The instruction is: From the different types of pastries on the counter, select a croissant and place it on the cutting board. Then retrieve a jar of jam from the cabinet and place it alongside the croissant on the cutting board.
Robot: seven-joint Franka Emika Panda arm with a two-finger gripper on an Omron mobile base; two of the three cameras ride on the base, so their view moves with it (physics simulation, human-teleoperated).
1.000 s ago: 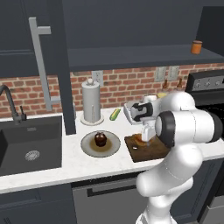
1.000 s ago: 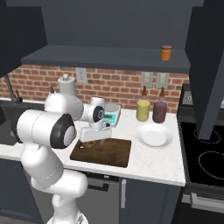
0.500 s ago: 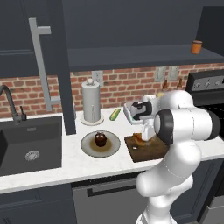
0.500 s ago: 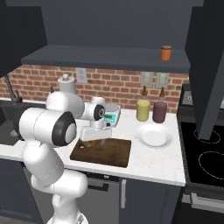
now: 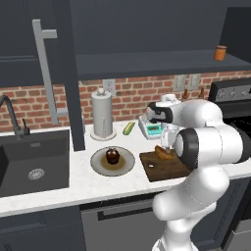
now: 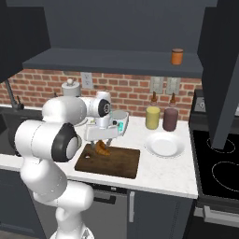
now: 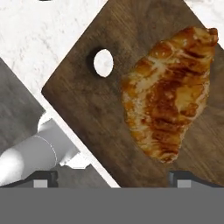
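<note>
Now croissant (image 7: 168,98) rests on board (image 7: 87,105).
Your gripper (image 6: 101,145) hangs open above it, so fetch the jam.

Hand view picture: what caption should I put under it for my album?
Golden croissant lying on the wooden cutting board, open gripper above.
</note>
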